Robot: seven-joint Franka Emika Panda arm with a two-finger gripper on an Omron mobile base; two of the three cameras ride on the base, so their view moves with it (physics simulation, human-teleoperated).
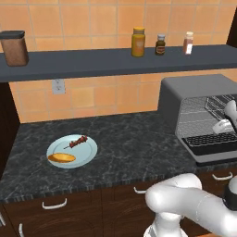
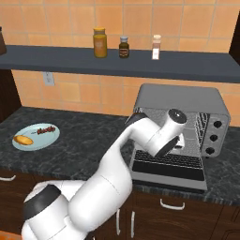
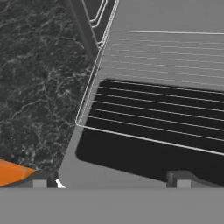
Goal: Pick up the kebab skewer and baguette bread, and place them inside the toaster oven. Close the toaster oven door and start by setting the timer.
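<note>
Kebab skewer (image 1: 77,141) and baguette bread (image 1: 61,158) both lie on the pale blue plate (image 1: 88,150), far off to the left of your jaws (image 3: 111,181) and well apart from them, the skewer toward the wall and the loaf nearer the table (image 1: 129,143) edge. Neither is in the toaster oven (image 2: 187,105) yet, so the step in hand looks like the first pick. Back the hand out over the lowered toaster oven door (image 2: 168,168) before swinging left, so you do not catch the wire rack (image 3: 166,61). Come down on the thin skewer from above with the jaws across the stick, and keep off the loaf just beside it.

Your arm reaches from the base up and forward, elbow bent, with the hand at the oven's mouth pointing down at the open door. The jaws stand wide apart and hold nothing.
</note>
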